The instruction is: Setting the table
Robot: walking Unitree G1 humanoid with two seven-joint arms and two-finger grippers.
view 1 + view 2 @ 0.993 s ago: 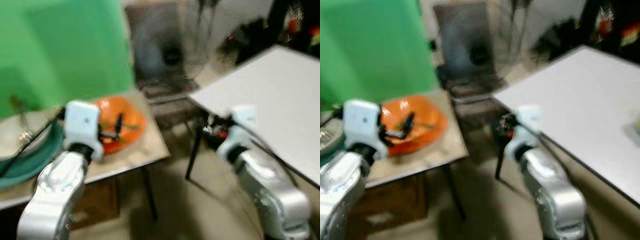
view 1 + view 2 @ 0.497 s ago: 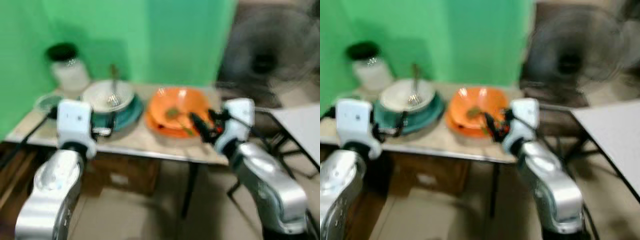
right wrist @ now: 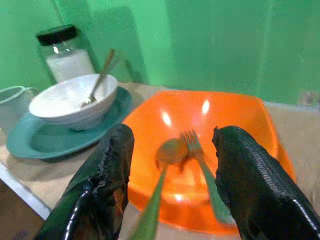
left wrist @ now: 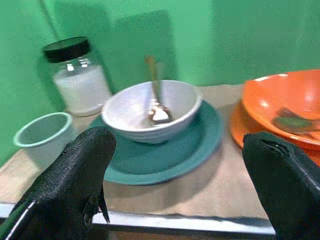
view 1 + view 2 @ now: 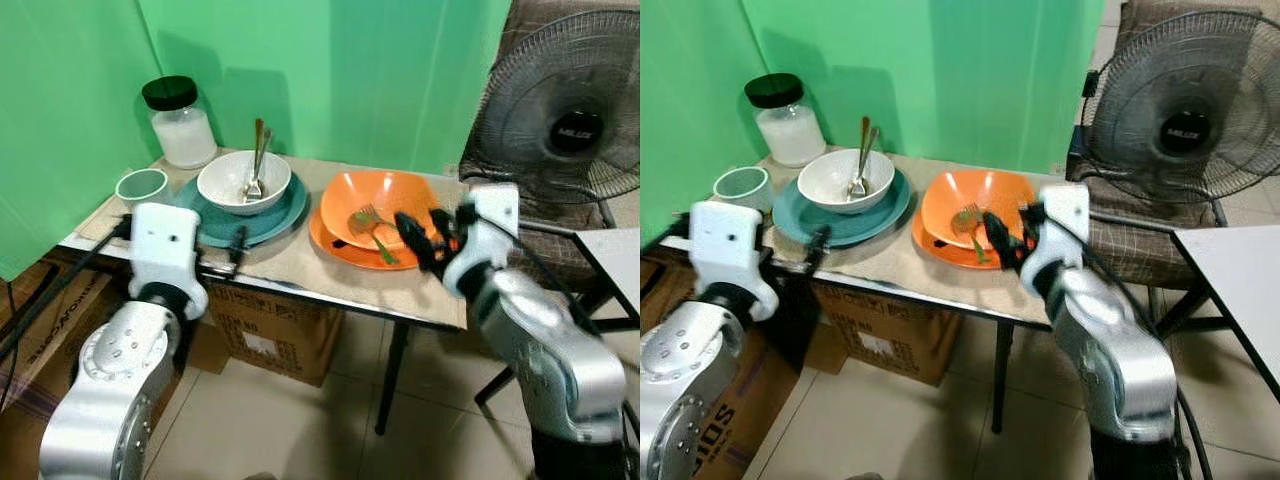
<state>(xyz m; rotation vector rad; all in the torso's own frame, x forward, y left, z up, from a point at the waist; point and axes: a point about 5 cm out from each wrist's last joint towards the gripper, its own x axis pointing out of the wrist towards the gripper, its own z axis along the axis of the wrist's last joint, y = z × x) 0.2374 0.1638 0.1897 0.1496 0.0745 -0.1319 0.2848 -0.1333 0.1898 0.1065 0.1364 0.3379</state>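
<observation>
A green backdrop stands behind a small table (image 5: 290, 268) on a tiled floor, with a fan (image 5: 568, 120) on a chair to its right and cardboard boxes (image 5: 272, 335) beneath. On it sit a lidded jar (image 5: 181, 124), a pale cup (image 5: 141, 187), a white bowl (image 5: 243, 181) with cutlery on a teal plate (image 5: 262, 220), and an orange bowl (image 5: 378, 200) holding a green fork (image 5: 368, 226) and spoon. The left gripper (image 5: 238, 247) hangs at the table's front edge with fingers spread, and the right gripper (image 5: 425, 238), fingers also apart, is at the orange bowl's right rim.
</observation>
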